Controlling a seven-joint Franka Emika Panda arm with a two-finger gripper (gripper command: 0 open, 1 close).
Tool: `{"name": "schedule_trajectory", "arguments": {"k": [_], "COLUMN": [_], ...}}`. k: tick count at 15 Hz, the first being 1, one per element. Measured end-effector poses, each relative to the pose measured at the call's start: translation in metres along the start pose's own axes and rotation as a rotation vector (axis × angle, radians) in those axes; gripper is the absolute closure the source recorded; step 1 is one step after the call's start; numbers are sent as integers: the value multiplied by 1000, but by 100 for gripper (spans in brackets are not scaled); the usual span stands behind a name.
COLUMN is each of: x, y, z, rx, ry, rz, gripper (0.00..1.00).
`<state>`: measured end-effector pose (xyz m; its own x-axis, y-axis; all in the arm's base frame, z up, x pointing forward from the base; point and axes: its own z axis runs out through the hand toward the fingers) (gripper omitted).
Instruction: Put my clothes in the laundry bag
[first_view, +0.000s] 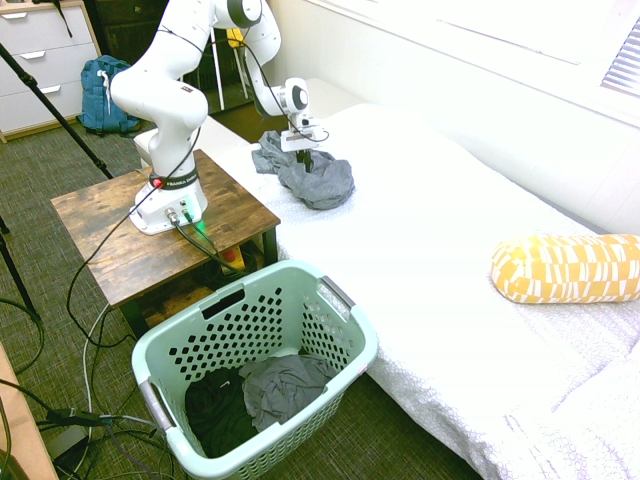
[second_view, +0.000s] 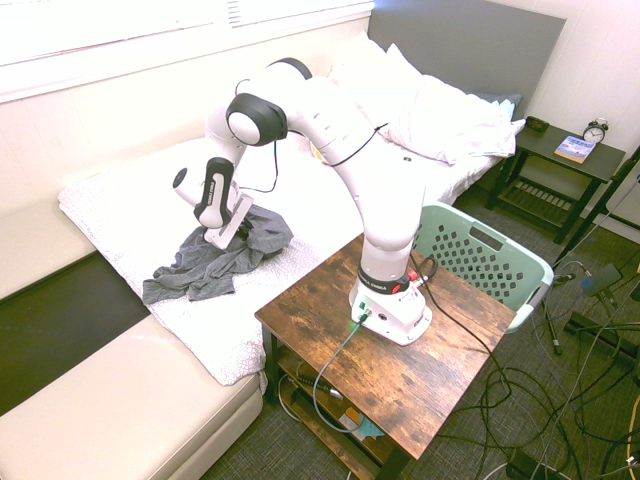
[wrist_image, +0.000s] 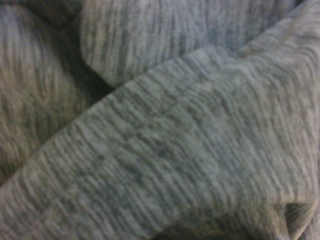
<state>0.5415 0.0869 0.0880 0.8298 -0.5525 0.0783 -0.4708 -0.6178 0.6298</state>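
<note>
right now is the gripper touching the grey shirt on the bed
Touching. In the first exterior view the gripper is sunk into the bunched grey shirt with no gap; the wrist view is filled by the grey fabric from very close.

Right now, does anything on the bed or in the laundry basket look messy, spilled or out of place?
Only the grey garment stands out: it lies crumpled on the white bed, under the gripper. The mint-green laundry basket stands upright on the floor with a black garment and a grey one inside. Nothing looks spilled or damaged.
</note>
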Motion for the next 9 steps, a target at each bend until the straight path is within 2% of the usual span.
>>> {"name": "schedule_trajectory", "arguments": {"k": [3, 6, 9], "x": [12, 12, 14], "y": [67, 163, 266], "z": [-34, -45, -16], "rx": [-217, -416, -504], "ry": [-56, -179, -292], "rz": [-46, -20, 67], "gripper": [100, 100, 100]}}
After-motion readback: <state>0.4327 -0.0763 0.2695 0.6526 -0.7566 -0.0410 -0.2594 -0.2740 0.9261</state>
